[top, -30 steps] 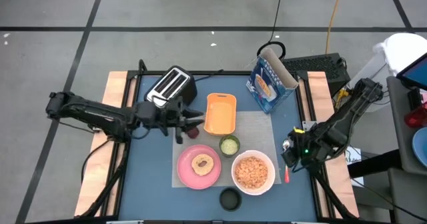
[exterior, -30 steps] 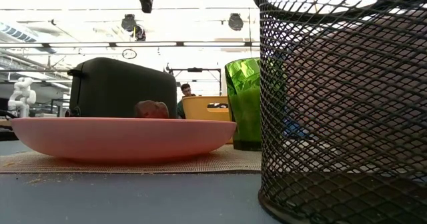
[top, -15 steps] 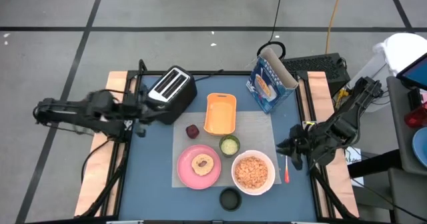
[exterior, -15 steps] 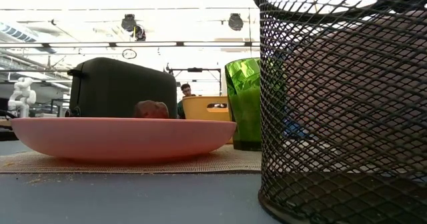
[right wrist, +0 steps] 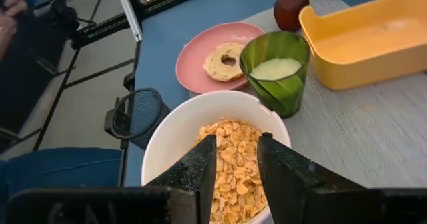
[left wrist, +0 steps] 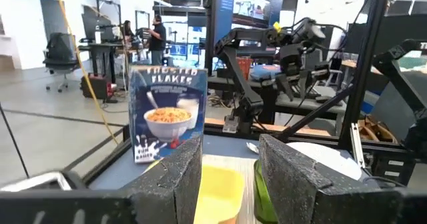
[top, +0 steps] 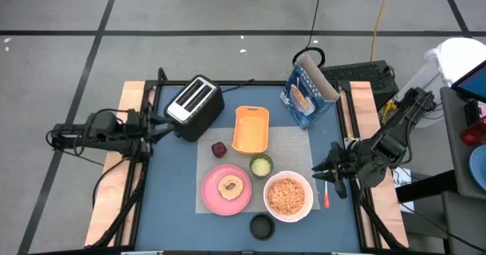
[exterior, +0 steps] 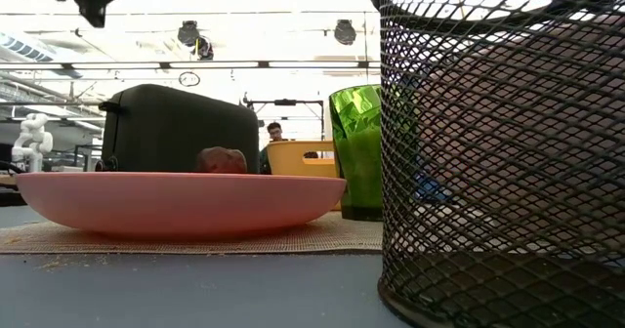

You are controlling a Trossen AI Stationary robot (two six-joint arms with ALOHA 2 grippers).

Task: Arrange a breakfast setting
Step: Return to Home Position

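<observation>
On the grey mat (top: pixel 296 145) lie the pink plate (top: pixel 225 198) with a round toast (top: pixel 230 185), the white bowl (top: pixel 288 196) of cereal, the small green cup (top: pixel 261 165), the orange tray (top: pixel 251 128) and the dark-red fruit (top: pixel 219 149). The blue cereal box (top: pixel 307 96) stands at the far right. The red-handled spoon (top: pixel 326 196) lies on the table, right of the bowl. My left gripper (top: pixel 164 129) is open over the table's left edge, pointing level toward the tray (left wrist: pixel 220 184). My right gripper (top: pixel 319 171) hangs open beside the bowl (right wrist: pixel 220 117), above the spoon.
A black-and-silver toaster (top: pixel 194 99) stands at the far left, just beyond my left gripper. A black mesh cup (top: pixel 261 226) sits at the near edge, in front of the plate and bowl. Wooden side rails (top: pixel 114 179) border the blue tabletop.
My left gripper has drawn back from above the dark-red fruit toward the table's left edge, staying level. The fruit stays on the mat. My right gripper has rolled about its own axis and risen slightly beside the bowl.
</observation>
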